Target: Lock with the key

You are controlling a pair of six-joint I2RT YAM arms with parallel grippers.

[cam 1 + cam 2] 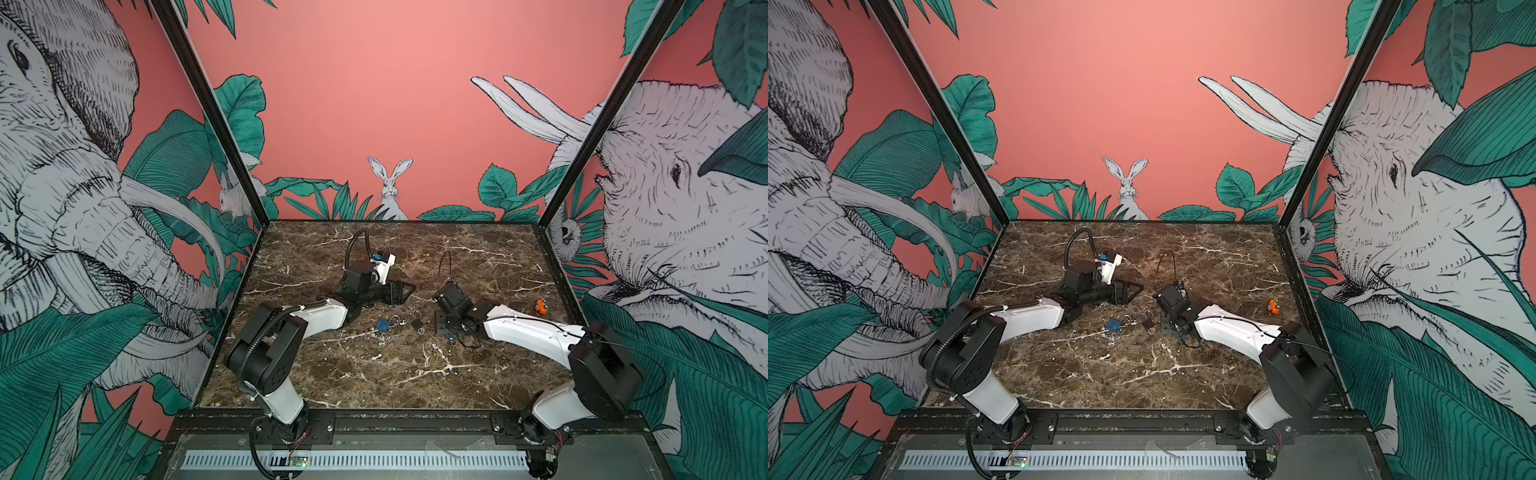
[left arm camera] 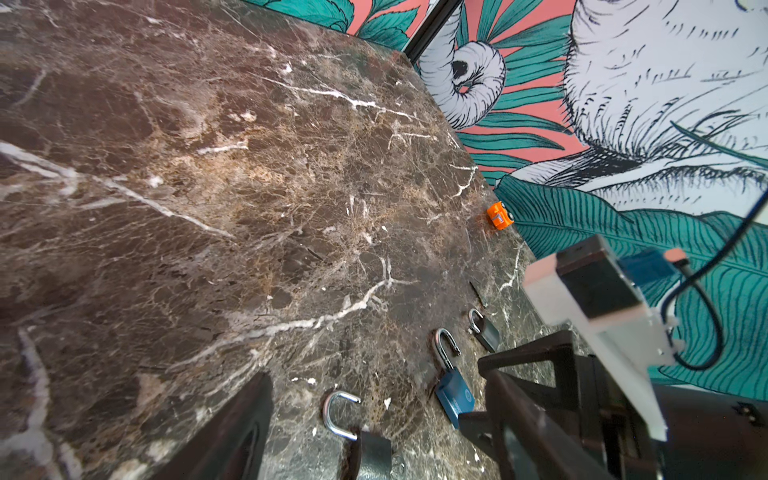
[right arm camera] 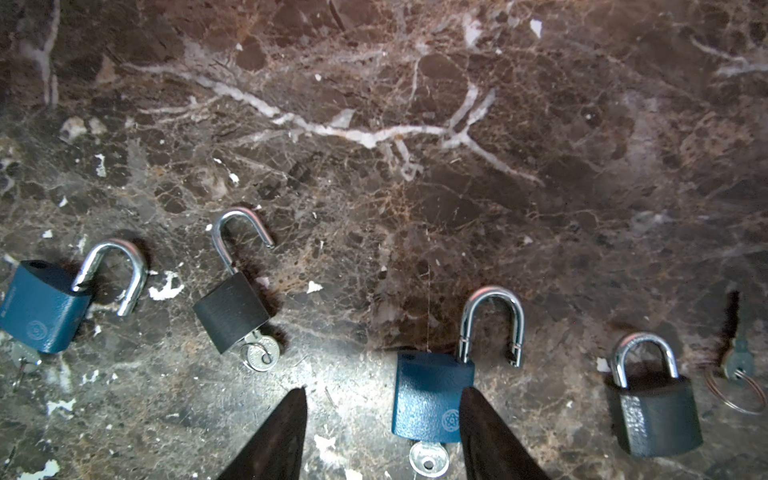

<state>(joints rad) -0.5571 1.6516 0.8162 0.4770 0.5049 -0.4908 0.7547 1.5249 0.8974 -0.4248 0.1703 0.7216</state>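
A: Your blue padlock (image 3: 428, 399) lies flat on the desk (image 3: 374, 124), about the middle and a little toward the right edge, shackle (image 3: 492, 316) standing open, key head (image 3: 428, 459) showing at its base. Your right fingers (image 3: 278, 440) stand apart over it: one crosses the body's edge, its partner is well clear, so nothing is gripped.

B: Your left fingers (image 2: 232, 436) are spread wide too, empty, hanging above the desk's middle. Don't confuse your lock with the other blue padlock (image 3: 39, 307) along the row.

A: Expect rigid metal, dense for its size, likely to skate on the polished stone if you push from one side only.

B: So take the body across its two narrow sides, below the shackle. The paint looks faintly textured, better purchase than chrome.

A: Don't use the shackle as a handle; it's round, slick, and probably swivels while open. Press it down instead.

B: The key head is thin and small. Pinch its flat faces squarely, or you'll likely slip off when turning.
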